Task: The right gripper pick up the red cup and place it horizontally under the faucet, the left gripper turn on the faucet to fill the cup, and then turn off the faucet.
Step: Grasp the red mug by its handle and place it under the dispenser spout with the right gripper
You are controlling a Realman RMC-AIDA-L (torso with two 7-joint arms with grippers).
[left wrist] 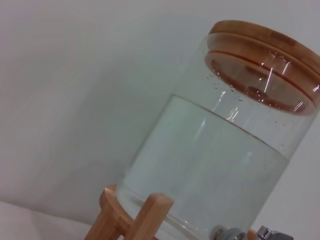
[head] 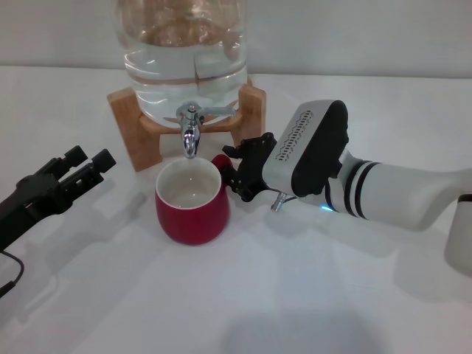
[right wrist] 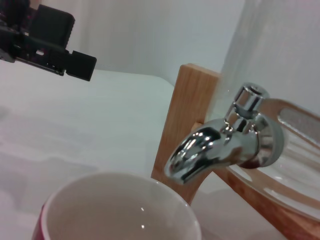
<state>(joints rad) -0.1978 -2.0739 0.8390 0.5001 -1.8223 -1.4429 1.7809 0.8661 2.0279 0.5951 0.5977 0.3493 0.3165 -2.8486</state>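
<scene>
The squat glossy red ceramic cup [head: 192, 204], cream-white inside, stands upright on the white table [head: 221, 310] directly below the small chrome faucet [head: 190, 127] of the large clear water jar [head: 184, 51] on its wooden stand [head: 133, 129]. The black right gripper [head: 234, 167] grips the cup's handle at the cup's right side. The black left gripper [head: 94, 159] hovers left of the cup, well apart, its 2 fingers parted wide around nothing.
</scene>
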